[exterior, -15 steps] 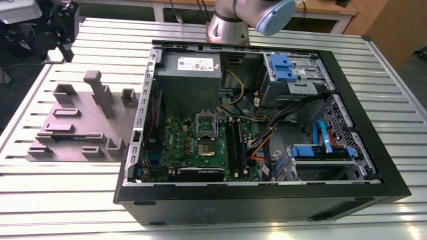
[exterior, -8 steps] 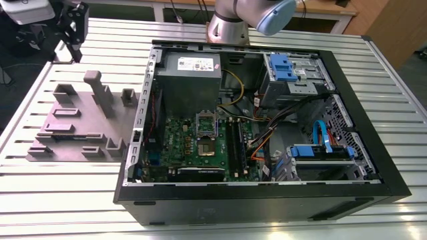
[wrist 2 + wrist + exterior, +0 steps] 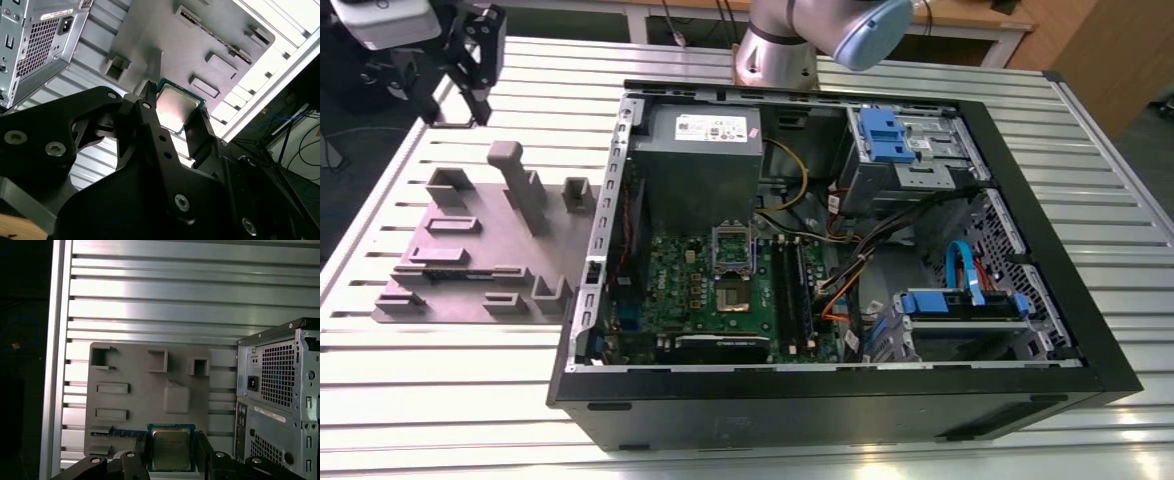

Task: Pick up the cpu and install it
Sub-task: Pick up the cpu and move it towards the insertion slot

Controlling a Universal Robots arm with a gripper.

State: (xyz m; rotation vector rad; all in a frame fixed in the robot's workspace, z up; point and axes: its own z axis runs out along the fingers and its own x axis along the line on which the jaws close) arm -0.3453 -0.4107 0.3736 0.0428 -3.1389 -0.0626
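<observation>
Pick looks done, carry step in hand (my read): gripper [image 3: 172,454] clamped on cpu [image 3: 171,444] by its edges, up near grey parts tray [image 3: 145,395], outside PC case [image 3: 1067,300]. Install needs chip squared over mobo socket [image 3: 731,290], orientation matched.

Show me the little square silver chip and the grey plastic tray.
little square silver chip [image 3: 171,450]: first wrist view, middle of its metal top.
grey plastic tray [image 3: 142,401]: first wrist view, bare flat part.

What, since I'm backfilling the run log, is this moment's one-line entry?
gripper | shut on cpu | cpu clear of grey holder tray | outside computer case
</observation>
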